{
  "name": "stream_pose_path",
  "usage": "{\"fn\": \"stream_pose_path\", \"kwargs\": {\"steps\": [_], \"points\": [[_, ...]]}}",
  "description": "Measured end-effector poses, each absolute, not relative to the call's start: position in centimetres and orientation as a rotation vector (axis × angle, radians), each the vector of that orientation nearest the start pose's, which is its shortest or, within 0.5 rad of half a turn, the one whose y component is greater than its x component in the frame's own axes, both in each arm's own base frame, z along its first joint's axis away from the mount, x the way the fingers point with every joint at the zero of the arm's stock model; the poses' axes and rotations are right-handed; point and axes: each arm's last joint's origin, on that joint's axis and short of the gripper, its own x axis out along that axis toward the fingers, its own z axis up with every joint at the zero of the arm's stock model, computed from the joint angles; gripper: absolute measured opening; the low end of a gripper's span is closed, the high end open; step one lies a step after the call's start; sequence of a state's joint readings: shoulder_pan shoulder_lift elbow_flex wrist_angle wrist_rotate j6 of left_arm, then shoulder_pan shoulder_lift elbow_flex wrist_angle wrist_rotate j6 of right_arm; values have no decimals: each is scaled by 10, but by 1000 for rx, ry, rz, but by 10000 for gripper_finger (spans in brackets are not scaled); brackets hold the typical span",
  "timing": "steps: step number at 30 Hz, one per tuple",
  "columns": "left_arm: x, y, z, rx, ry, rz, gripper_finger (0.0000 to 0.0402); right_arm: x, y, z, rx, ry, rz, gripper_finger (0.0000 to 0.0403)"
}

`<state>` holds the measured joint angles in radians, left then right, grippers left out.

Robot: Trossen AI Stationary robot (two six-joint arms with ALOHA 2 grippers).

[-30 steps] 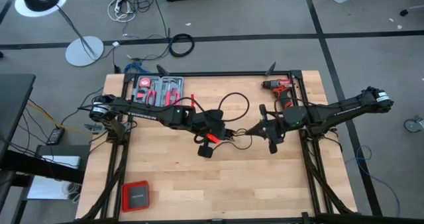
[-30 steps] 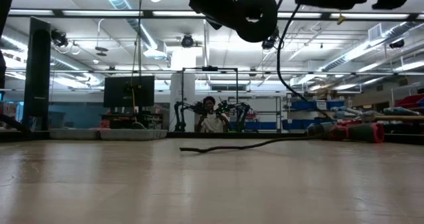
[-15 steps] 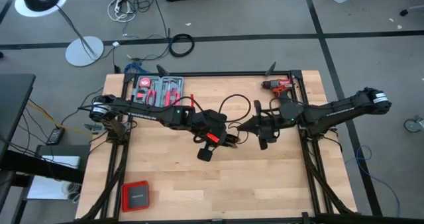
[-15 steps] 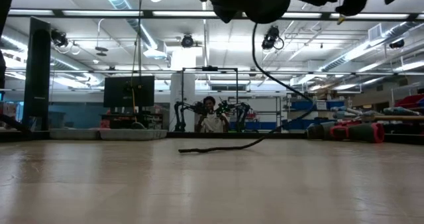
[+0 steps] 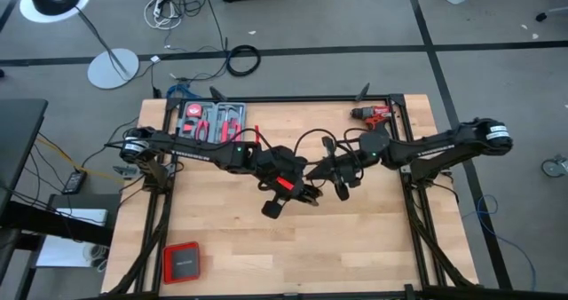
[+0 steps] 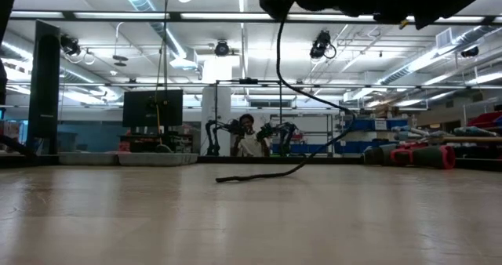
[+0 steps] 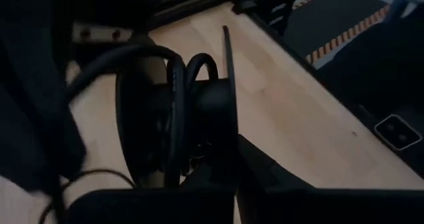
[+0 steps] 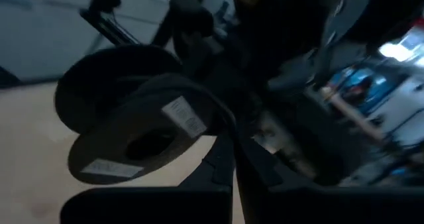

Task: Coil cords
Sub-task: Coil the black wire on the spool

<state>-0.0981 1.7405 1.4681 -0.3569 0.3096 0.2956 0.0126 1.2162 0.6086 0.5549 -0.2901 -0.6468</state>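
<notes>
The thin black cord (image 5: 308, 138) arcs over the middle of the table between my two grippers. In the low view the cord (image 6: 314, 100) hangs from the arms above and bends down to the wood, where its end (image 6: 223, 178) lies. My left gripper (image 5: 303, 190) is at mid-table, shut, with black loops of cord (image 7: 177, 98) at its fingers. My right gripper (image 5: 323, 169) is close beside it on the right, shut, pointing level toward it. My left gripper has several turns of the cord (image 7: 173, 128) standing upright in a ring at its shut fingers (image 7: 222, 118), lifted clear of the table. Whether the turns go round a finger or sit between both is hidden by the fingers. My right gripper is shut at the cord, level from the table's right. The arms and the blurred wrist view hide the place of contact. From there the cord hangs slack to the table.
A red drill (image 5: 373, 114) lies at the far right and an open tool case (image 5: 211, 121) at the far left. A red and black box (image 5: 180, 263) sits near the front left corner. Bare wood lies in front of the grippers.
My right gripper has gone toward the table's left, close to my left gripper, and its wrist has turned. The cord's arc between the two has narrowed. The hanging stretch has swung left, while its end stays on the wood. My left gripper has turned in place.
</notes>
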Motion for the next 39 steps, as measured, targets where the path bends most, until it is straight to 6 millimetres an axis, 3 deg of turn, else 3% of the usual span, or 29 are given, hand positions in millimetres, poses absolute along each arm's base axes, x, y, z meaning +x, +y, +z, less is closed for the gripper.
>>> {"fn": "stream_pose_path", "kwargs": {"steps": [9,15,26,39], "points": [[393,-41,300,276,554,-422,0,260,13,252,-311,22,345,2],[396,-39,304,302,522,-341,0,259,9,255,-92,56,238,3],[399,-45,310,350,424,-410,0,256,5,254,-94,78,366,11],[401,-47,315,406,363,-405,0,254,4,240,-67,134,374,74]]}}
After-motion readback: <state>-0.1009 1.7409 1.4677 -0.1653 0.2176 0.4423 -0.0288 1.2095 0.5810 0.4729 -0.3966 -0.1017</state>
